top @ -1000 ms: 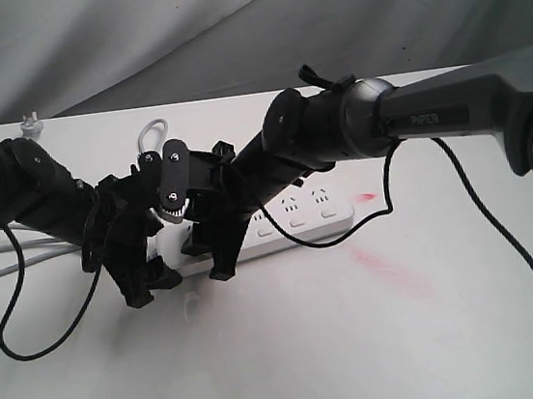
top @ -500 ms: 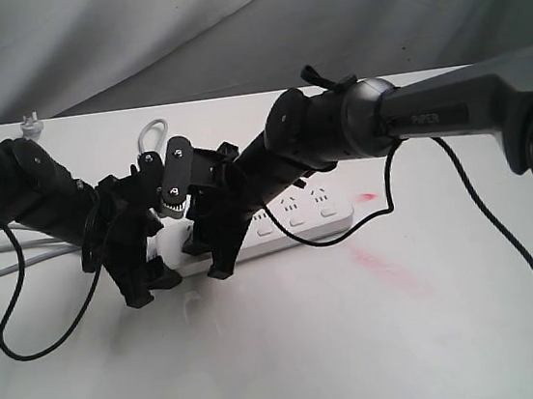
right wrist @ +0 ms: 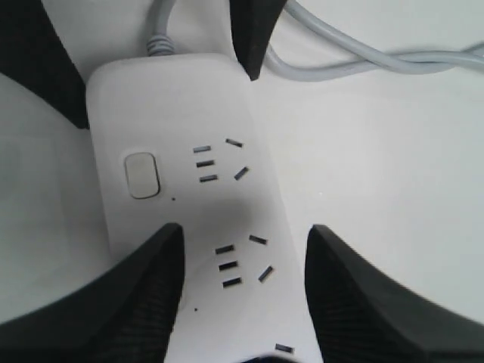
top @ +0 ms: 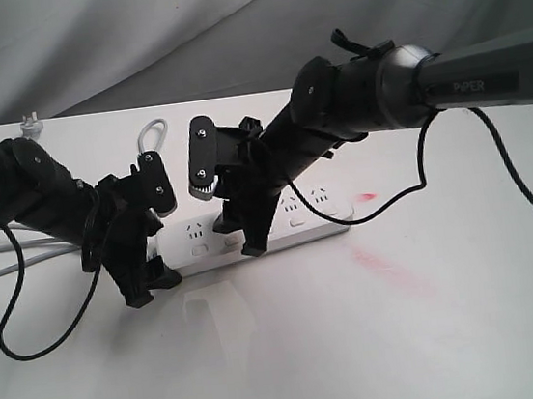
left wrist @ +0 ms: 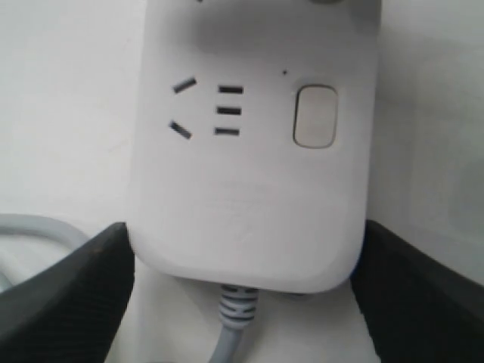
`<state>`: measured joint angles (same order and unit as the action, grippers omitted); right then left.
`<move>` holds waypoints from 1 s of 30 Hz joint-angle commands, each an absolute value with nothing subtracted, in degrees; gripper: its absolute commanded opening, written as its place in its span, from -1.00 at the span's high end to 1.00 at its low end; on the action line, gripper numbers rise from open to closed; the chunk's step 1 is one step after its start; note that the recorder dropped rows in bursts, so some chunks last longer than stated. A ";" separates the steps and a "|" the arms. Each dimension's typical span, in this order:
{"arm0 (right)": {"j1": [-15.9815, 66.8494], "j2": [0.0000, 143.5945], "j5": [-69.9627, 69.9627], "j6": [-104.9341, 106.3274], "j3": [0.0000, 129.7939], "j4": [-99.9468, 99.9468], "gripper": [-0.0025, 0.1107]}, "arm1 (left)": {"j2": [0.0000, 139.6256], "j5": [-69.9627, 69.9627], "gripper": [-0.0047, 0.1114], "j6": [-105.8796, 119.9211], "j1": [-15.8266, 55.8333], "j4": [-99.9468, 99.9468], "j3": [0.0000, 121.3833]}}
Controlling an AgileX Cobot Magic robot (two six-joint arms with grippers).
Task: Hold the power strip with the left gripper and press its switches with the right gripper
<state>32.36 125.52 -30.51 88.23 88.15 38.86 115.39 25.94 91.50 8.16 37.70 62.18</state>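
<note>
Rightward along the power strip (top: 301,226) is where the right arm (top: 486,85) has shifted its right hand (top: 228,219) since a second ago, leaving the end socket beside the left hand (top: 151,248) uncovered.

A white worktop (top: 362,343) carries everything, with a pink smear (top: 392,272) near the strip's far end. The left arm (top: 12,187) reaches in from the other side.

Lying flat across the middle of the worktop, the power strip (left wrist: 249,197) is clamped at its cord end by the left hand (left wrist: 243,233), one finger against each long side.

The right hand (right wrist: 243,231) stands wide over the strip (right wrist: 189,113), around the second socket. One finger hangs over the switch side, the other past the opposite edge above the worktop. Whether the lower fingertip (top: 253,248) touches a button cannot be told.

Of the switches (top: 297,222), the one by the cord end (left wrist: 315,116) lies bare between the two hands (right wrist: 141,175).

A grey cord (right wrist: 378,60) leaves the clamped end, loops behind (top: 151,131), and ends at a plug (top: 31,124) by the worktop's back edge.
</note>
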 commanded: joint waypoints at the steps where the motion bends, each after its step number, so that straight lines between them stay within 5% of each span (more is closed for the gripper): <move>1: 31.98 124.93 -31.11 88.07 87.81 38.36 0.13 | 115.46 24.82 -0.20 91.58 8.04 36.95 62.31; 30: 31.82 128.44 -30.88 88.76 86.64 34.94 0.13 | 115.46 24.82 -0.20 91.56 8.04 36.95 62.31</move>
<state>32.36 127.16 -30.50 88.23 88.15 36.82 115.39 25.94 91.50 8.16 37.59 62.18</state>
